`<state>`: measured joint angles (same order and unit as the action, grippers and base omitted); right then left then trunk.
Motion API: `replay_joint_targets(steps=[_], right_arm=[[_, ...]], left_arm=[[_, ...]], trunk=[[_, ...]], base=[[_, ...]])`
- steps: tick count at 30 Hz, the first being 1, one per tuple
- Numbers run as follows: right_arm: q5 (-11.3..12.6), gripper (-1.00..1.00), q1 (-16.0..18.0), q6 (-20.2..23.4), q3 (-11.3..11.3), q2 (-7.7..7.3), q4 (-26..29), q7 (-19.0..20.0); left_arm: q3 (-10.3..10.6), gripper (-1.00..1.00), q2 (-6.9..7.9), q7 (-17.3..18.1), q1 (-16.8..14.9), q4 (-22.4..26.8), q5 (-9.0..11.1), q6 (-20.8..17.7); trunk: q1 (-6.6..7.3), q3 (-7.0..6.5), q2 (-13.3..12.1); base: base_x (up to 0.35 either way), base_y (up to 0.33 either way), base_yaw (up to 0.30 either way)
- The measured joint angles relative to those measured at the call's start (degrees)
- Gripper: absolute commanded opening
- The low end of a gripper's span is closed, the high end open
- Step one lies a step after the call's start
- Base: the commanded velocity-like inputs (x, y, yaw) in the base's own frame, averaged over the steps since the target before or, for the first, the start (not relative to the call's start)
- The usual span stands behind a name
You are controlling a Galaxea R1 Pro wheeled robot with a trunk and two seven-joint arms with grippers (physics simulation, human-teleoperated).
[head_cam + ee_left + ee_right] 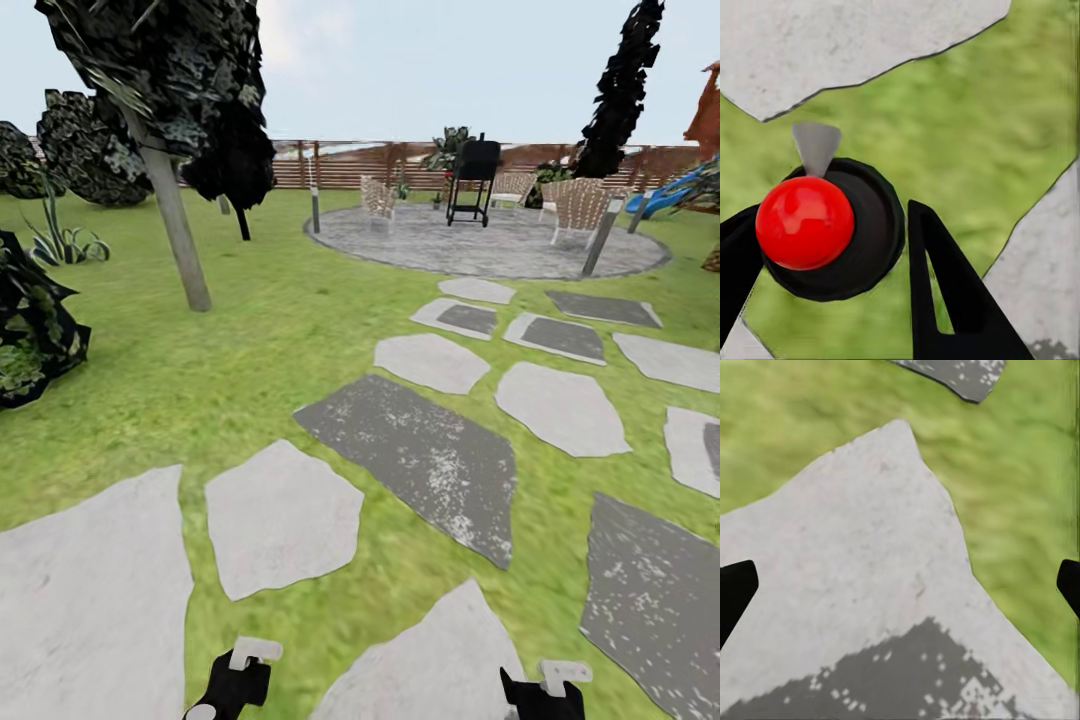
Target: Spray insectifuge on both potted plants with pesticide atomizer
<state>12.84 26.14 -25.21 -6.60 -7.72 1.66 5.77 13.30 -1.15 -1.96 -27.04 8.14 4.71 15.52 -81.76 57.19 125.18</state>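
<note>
In the left wrist view the pesticide atomizer (806,223) is seen from above: a round red top on a dark body with a grey nozzle tip. My left gripper (829,217) is shut on it, one black finger (937,285) on each side, over grass. In the head view the left gripper (235,682) sits at the bottom edge. My right gripper (904,581) is open and holds nothing, hanging over a pale paving stone (870,562); the head view has it at the bottom (545,692). The potted plants are too small to pick out.
Grey stepping stones (430,460) cross the lawn (250,340) toward a round paved patio (490,245) with chairs, a black grill (474,180) and bollard lamps (600,238). A tree trunk (180,235), a striped agave (60,240) and a dark shrub (30,330) stand left. A wooden fence (350,165) closes the back.
</note>
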Motion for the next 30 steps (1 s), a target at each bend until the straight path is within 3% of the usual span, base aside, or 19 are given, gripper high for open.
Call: replay_joint_targets(steps=[30], right_arm=[[0.0, 1.00, 0.0, 0.0, 0.0, 0.00, 0.0, -0.2]], left_arm=[[0.0, -1.00, 0.19, 0.0, 0.0, 0.0, 0.0, 0.0]], trunk=[[0.00, 0.00, 0.0]], base=[[0.340, 0.000, -0.006]])
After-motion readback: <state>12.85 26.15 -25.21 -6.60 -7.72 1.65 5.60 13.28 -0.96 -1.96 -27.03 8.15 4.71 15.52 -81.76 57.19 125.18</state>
